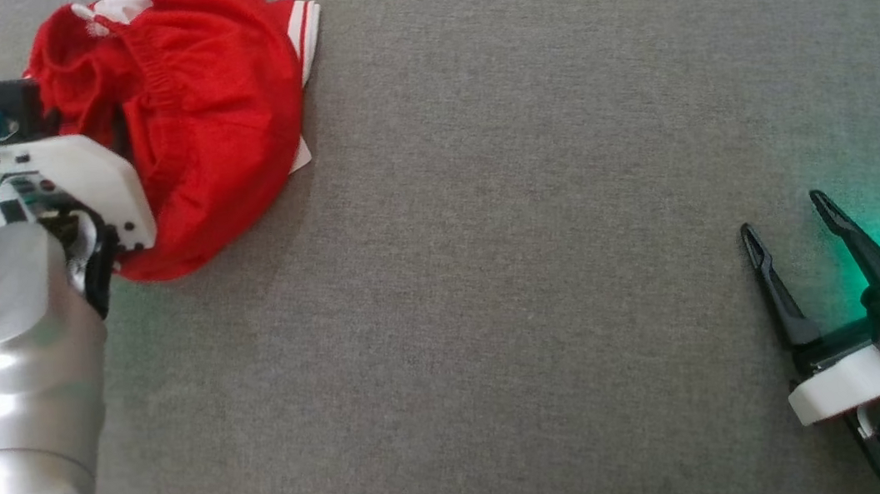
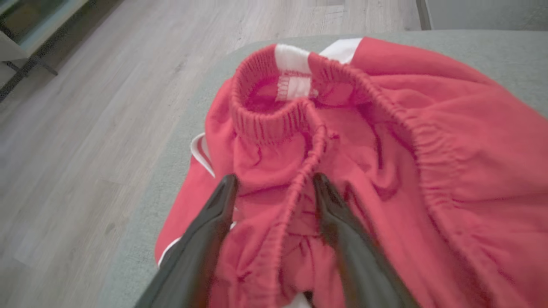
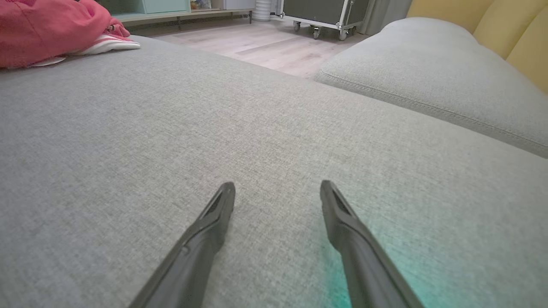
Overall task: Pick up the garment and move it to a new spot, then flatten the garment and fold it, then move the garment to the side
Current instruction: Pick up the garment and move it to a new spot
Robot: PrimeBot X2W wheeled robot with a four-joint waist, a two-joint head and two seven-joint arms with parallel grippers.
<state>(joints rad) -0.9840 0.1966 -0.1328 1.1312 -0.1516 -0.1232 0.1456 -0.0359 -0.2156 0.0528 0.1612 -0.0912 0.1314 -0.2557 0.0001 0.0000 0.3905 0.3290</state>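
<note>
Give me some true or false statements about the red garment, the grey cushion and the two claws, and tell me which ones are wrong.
1. The garment lies near the left edge of the grey cushion. True.
2. The left claw is shut on the waistband. False: it is open, with a finger on either side of a gathered ridge of the waistband.
3. The right claw is open over bare cushion, well apart from the garment. True.
4. The garment is folded flat. False: it sits bunched in a crumpled heap.
5. The garment is plain red all over. False: it has white trim at its edge.
</note>
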